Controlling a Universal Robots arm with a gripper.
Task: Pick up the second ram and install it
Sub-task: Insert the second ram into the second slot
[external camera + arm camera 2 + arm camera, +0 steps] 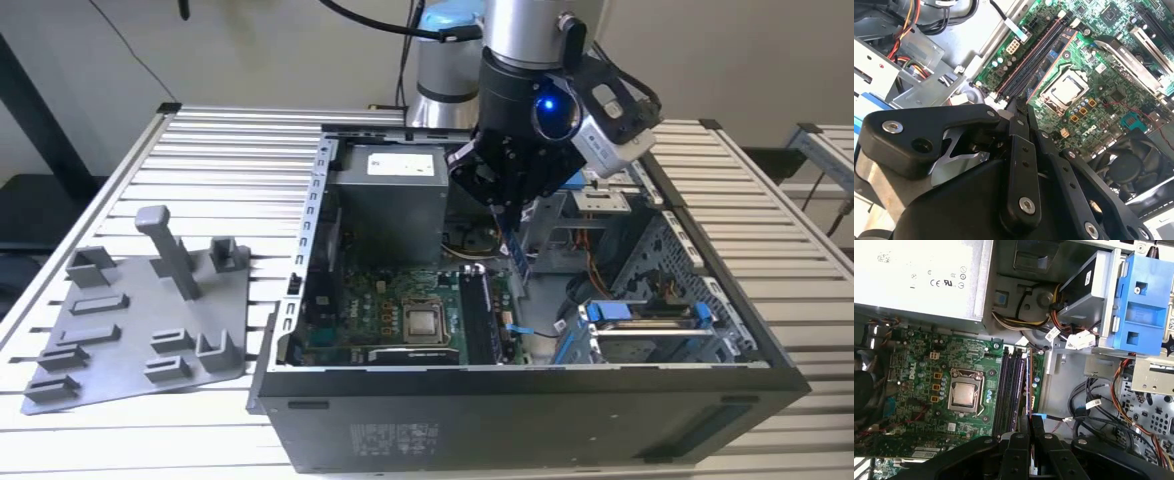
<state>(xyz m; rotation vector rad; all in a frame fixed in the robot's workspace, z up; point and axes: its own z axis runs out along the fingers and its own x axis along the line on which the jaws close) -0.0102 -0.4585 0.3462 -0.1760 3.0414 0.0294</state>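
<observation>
My gripper (507,212) hangs inside the open computer case (534,385), above the motherboard. Its fingers are shut on the second ram (1030,390), a thin stick seen edge-on. In the exterior view the second ram (513,245) points down from the fingers toward the board. In both wrist views the gripper (1030,432) (1019,107) lines up along the black memory slots (1009,390) (1029,60), and the stick runs beside them on the side away from the processor socket (964,392) in the first and on the side toward it in the second. Whether its lower edge touches a slot I cannot tell.
A grey power supply (387,200) fills the case's far corner. Blue drive-bay latches (1144,300) and cable bundles (1094,405) crowd the side beyond the slots. A grey fixture plate (134,330) with upright posts lies on the slatted table at the exterior view's left.
</observation>
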